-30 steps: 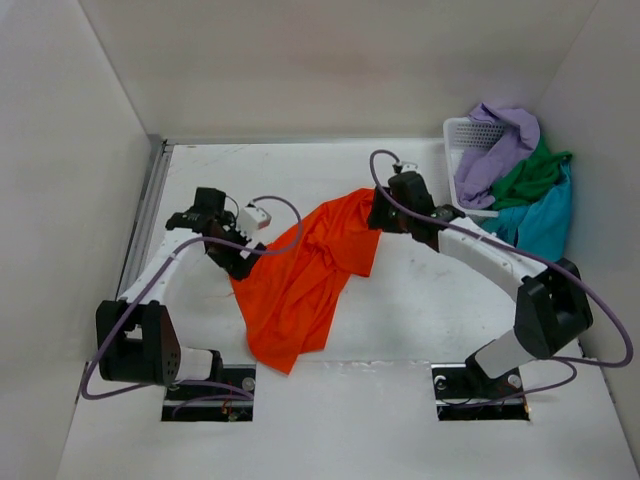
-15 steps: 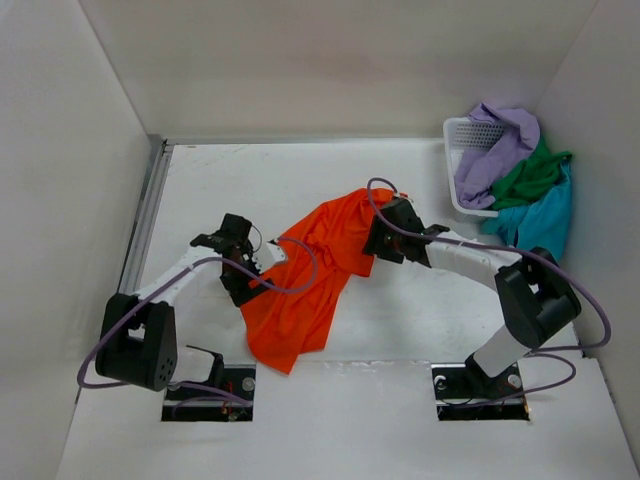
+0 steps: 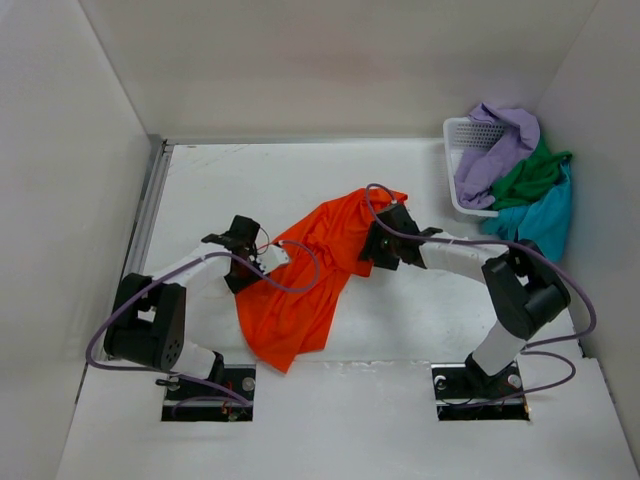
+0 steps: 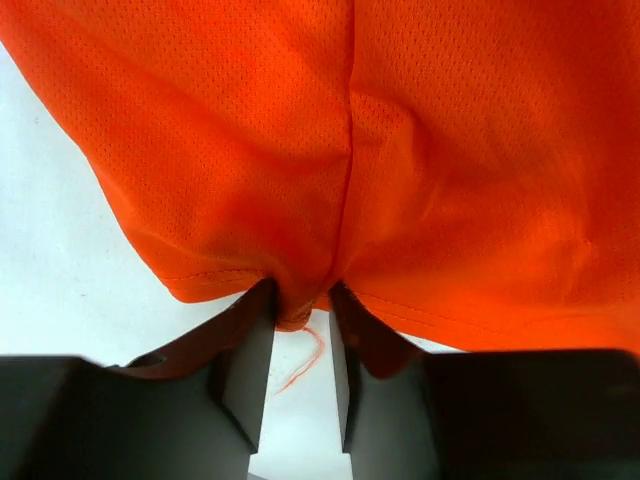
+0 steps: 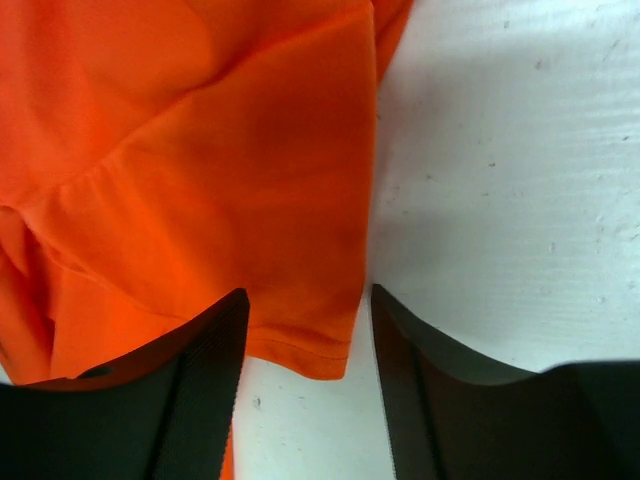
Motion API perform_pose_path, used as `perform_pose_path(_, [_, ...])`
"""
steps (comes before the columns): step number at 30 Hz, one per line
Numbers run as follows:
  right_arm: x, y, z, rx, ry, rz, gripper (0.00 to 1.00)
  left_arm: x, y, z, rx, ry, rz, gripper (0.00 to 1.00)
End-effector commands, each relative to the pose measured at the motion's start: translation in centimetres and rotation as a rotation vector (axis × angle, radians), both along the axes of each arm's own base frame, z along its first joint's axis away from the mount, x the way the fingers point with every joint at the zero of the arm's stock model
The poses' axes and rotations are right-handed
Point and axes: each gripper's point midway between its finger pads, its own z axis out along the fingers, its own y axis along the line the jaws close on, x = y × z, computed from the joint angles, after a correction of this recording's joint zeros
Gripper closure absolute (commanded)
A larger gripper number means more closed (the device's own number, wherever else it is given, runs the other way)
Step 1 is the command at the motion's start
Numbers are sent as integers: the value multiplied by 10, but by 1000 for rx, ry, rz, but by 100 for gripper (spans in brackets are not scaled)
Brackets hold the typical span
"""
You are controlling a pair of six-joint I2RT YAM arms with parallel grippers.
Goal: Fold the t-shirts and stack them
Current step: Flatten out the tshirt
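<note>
The orange t-shirt (image 3: 300, 290) is lying crumpled across the middle of the tabletop (image 3: 240, 180), running from 7 o'clock up toward 1 o'clock. The left gripper (image 4: 300, 300) is pinching its hem at a seam on the 9 o'clock side, jaws clenched on bunched cloth. The right gripper (image 5: 305, 300) is sitting at the shirt's 2 o'clock end, jaws released and straddling a flat sleeve hem. The lavender t-shirt (image 3: 497, 148), green t-shirt (image 3: 530, 176) and teal t-shirt (image 3: 546, 222) are hanging over the white basket (image 3: 461, 134) at the 2 o'clock corner.

White-and-black arms (image 3: 460, 255), purple cables (image 3: 90, 348)
</note>
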Motion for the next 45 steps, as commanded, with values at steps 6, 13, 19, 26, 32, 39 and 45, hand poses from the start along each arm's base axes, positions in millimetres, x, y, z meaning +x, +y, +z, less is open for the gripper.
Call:
perform_pose_path(6, [-23, 10, -37, 32, 121, 14, 67, 8, -13, 17, -65, -89, 37, 91])
perform_pose_path(13, [20, 7, 49, 176, -65, -22, 100, 65, 12, 95, -99, -347, 185, 98])
perform_pose_path(19, [66, -70, 231, 90, -454, -105, 100, 126, 75, 241, -117, -724, 362, 99])
perform_pose_path(26, [30, -160, 408, -57, -844, -212, 100, 119, 107, 388, -107, -1073, 400, 97])
perform_pose_path(32, [-31, -184, 494, -71, -1083, -249, 100, 86, 119, 470, -61, -1271, 407, 95])
perform_pose_path(39, [-86, -192, 548, -48, -1224, -273, 100, 49, 124, 531, -48, -1369, 433, 93])
perform_pose_path(45, [-41, -170, 525, -60, -1139, -222, 100, 76, 107, 505, -102, -1270, 407, 92])
